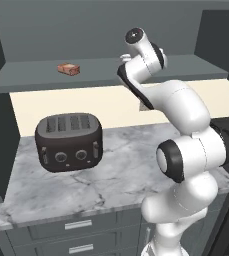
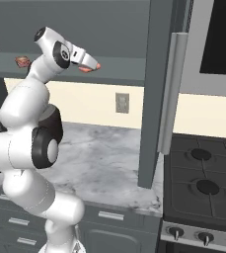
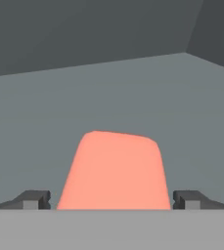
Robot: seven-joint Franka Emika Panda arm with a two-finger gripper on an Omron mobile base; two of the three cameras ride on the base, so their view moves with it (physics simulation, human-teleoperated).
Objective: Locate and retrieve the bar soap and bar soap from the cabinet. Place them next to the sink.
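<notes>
Coral-pink bar soap (image 3: 114,171) lies on the cabinet shelf (image 3: 191,107) between the spread fingertips of the gripper (image 3: 112,199), not clamped; grasp step in hand, calling next for closing and lifting; reddish-brown bar soap (image 1: 68,69) remains further along.

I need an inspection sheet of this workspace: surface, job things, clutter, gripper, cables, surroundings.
Surface: marble counter, dry and flat.
Job's things: coral-pink bar soap lies between the fingertips on the cabinet shelf; reddish-brown bar soap sits further left on the same shelf.
Clutter: dark toaster on the counter.
Gripper: gripper astride the pink bar; grip cannot be told.
Cables: nothing seen.
Surroundings: stove burners, wall outlet, grey drawers.
</notes>
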